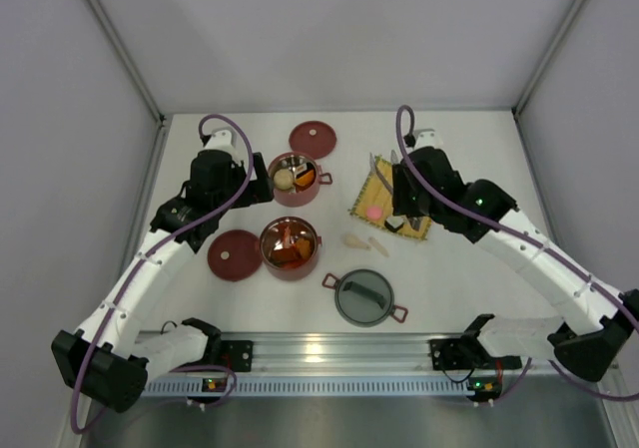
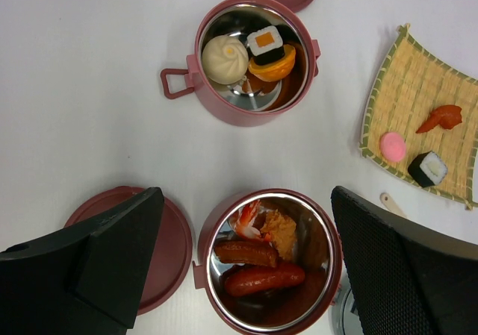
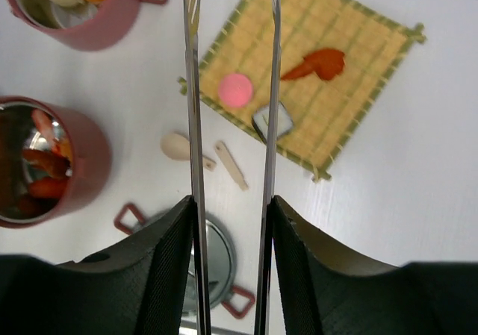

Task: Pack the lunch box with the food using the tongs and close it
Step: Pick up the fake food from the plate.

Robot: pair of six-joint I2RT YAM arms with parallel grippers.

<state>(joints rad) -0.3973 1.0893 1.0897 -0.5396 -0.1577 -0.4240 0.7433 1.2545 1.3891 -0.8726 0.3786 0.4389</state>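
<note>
First, nearest the arm bases, a grey domed lid [image 1: 364,298] with dark-red side handles lies on the white table [image 1: 469,268]. Just beyond it, to the left, stands the front tier [image 2: 272,194] of the round dark-red, steel-lined lunch box. It holds two red-brown sausages [image 2: 258,279], a shrimp [image 2: 246,219] and a tan fried piece [image 2: 282,230]. A flat red lid [image 2: 178,245] lies just beside this tier on its left. The left gripper [image 2: 246,193] hangs above the table, spread wide and holding nothing. In its wrist view the black fingers [image 2: 97,268] frame the front tier.

Two cream spoon-shaped pieces [image 1: 364,240] lie between the grey domed lid and a yellow woven square mat [image 3: 351,29]. Above the mat, the right gripper [image 3: 231,201] is clamped on the slender silver V-shaped tongs [image 3: 193,89], one finger pressing each thin arm, with the arms standing apart. Seen from that wrist, a round pink piece [image 3: 235,90] shows between the two arms. One arm crosses in front of a black-and-white sushi roll [image 3: 272,120], and a red-orange piece [image 3: 321,64] lies farther out on the mat.

Farther back, the rear tier [image 2: 246,117] holds a white bun [image 2: 224,59], a second sushi roll [image 2: 265,42] and an orange piece [image 2: 272,65]. Behind it lies another flat lid [image 1: 313,139], also red.
</note>
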